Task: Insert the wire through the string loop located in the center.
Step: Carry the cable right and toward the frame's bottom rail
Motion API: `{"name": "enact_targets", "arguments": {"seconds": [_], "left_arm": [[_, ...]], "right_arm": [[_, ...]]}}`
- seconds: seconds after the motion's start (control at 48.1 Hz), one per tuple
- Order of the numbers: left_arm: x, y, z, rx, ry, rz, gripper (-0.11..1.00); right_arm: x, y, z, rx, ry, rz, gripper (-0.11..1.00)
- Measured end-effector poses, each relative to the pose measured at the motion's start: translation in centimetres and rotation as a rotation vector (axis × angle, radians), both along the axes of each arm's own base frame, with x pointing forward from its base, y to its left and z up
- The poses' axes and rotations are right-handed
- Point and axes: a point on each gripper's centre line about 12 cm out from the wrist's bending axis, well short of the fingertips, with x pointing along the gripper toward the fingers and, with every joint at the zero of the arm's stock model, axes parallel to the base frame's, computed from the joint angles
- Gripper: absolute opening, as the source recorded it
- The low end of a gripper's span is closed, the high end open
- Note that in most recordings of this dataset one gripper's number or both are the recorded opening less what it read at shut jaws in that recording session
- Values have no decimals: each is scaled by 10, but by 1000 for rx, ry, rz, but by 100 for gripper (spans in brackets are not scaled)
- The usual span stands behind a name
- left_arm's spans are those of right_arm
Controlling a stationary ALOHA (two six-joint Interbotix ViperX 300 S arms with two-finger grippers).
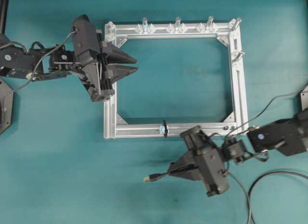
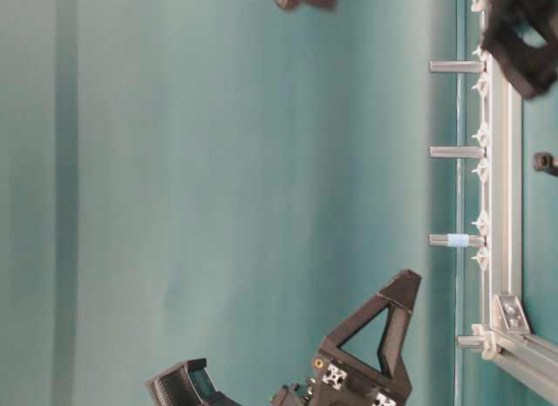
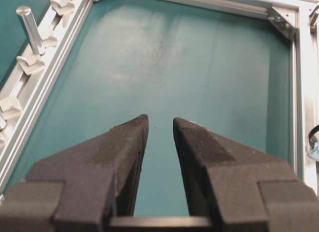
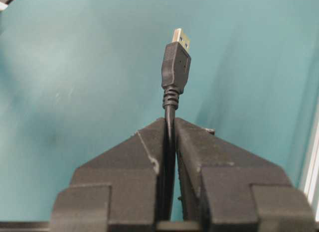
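The wire (image 1: 159,176) lies roughly level, plug tip pointing left in the overhead view, away from the frame (image 1: 240,80); black cable, black plug body, silvery tip; right gripper (image 1: 174,170) clamps it just behind the plug; string loop (image 1: 165,128) rings the near bar, above the plug; left gripper (image 1: 134,65) hovers with fingers apart over the frame's left side, holding nothing.

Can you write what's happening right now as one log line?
right gripper: shut on wire | left gripper: open, empty | string loop: not threaded
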Motion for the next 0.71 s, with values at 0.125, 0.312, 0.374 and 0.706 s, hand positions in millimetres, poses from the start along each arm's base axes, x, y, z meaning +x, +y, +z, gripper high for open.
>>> {"name": "enact_targets", "arguments": {"seconds": [0.125, 0.312, 0.374, 0.706], "left_arm": [[0, -1, 0, 1, 2, -4, 31], [0, -2, 0, 1, 0, -7, 31], [0, -3, 0, 1, 0, -9, 31], [0, -3, 0, 1, 2, -10, 31]], "right_arm": [[-13, -4, 2, -8, 28, -5, 8], [-32, -12, 3, -22, 75, -17, 8], [-38, -14, 4, -25, 82, -16, 8], [-55, -20, 10, -12, 89, -36, 8]]}}
